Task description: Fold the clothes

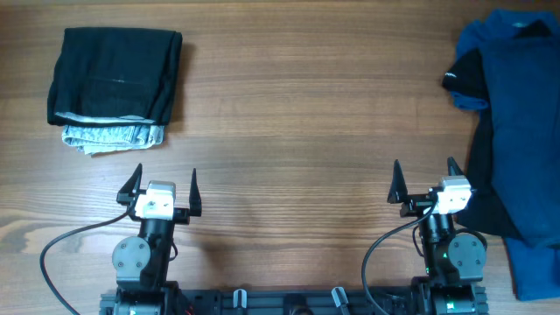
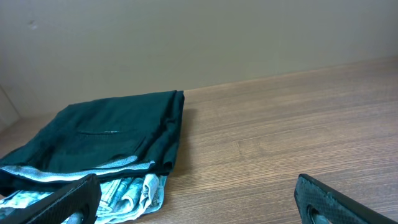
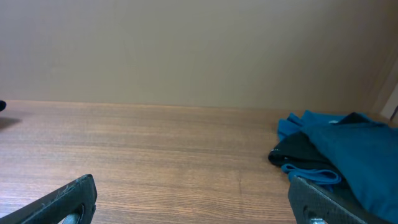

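A folded stack sits at the far left: a black garment on top of a light blue one. It also shows in the left wrist view, the black garment above the light blue one. A loose pile of bright blue clothes with a black piece lies at the right edge, and shows in the right wrist view. My left gripper is open and empty near the front edge. My right gripper is open and empty, just left of the pile.
The wooden table runs between the stack and the pile. Cables and the arm bases line the front edge. A plain wall stands behind the table.
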Available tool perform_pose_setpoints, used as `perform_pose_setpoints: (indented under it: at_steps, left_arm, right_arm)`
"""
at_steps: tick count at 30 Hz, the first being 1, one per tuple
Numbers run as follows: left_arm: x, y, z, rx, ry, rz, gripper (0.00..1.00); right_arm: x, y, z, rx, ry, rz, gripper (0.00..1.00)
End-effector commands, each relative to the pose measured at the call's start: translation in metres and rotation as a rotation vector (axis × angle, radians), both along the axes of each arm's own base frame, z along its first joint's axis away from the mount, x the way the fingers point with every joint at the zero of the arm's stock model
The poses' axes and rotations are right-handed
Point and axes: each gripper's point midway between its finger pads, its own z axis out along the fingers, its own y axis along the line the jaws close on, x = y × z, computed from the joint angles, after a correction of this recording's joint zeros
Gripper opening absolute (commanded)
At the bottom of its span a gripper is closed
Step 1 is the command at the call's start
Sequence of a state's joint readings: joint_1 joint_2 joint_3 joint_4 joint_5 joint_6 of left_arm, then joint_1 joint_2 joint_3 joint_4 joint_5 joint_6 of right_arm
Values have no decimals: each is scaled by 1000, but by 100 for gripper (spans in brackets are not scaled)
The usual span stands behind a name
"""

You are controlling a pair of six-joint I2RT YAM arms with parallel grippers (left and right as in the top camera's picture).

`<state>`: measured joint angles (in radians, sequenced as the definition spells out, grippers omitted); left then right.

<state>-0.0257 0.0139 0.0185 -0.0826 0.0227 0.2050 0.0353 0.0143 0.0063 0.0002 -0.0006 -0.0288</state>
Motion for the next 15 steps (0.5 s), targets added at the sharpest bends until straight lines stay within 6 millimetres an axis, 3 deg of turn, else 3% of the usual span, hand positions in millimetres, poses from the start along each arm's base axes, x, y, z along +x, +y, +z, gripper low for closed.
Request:
perform_pose_setpoints:
  at_steps: [1, 15]
  left_arm:
    - [0, 3, -2, 14, -2, 16, 100]
    - [0, 3, -2, 14, -2, 16, 100]
  right_arm:
    - [0, 2, 0, -14, -3, 13, 100]
    - [0, 2, 0, -14, -3, 13, 100]
